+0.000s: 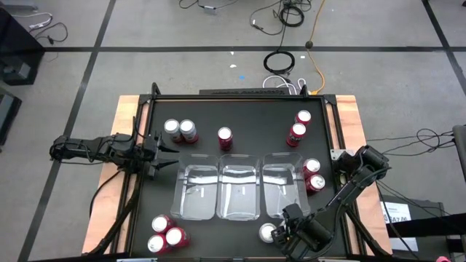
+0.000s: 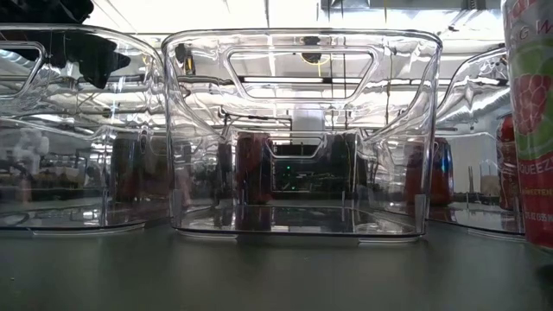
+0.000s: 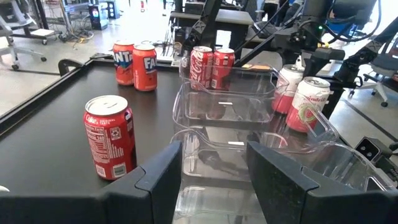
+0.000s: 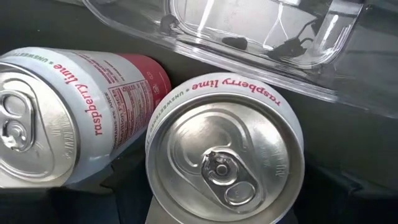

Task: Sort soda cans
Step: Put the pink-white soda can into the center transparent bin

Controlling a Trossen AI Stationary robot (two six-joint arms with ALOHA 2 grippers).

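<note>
The black rectangular table top carries three clear plastic rectangular trays side by side at its middle, all empty as far as the high view shows.

The small cylindrical soda cans with shiny silver tops stand in scattered groups around the trays:
- a far-left pair
- a single red can beyond the trays
- a far-right pair
- a pair just beside the right tray
- a cluster of three at the near-left corner
- a silver-topped can at the near edge, below the right tray

The left gripper hovers at the table's left side, facing the trays. Its two dark fingers stand parted and hold nothing, with a red cola can some way beyond them.

The right gripper is low at the near edge. In its wrist view the raspberry-lime can fills the frame top-on, with a second like can touching it. Its fingers show there, one on each side of the first can, but whether they have taken hold cannot be told.

Handling, as a judgement: the cans are rigid, smooth and probably slippery. Thin walls would dent under hard squeezing. The best hold is across the body's mid-height, jaws square to the side. The neighbour crowds one side of it.
</note>
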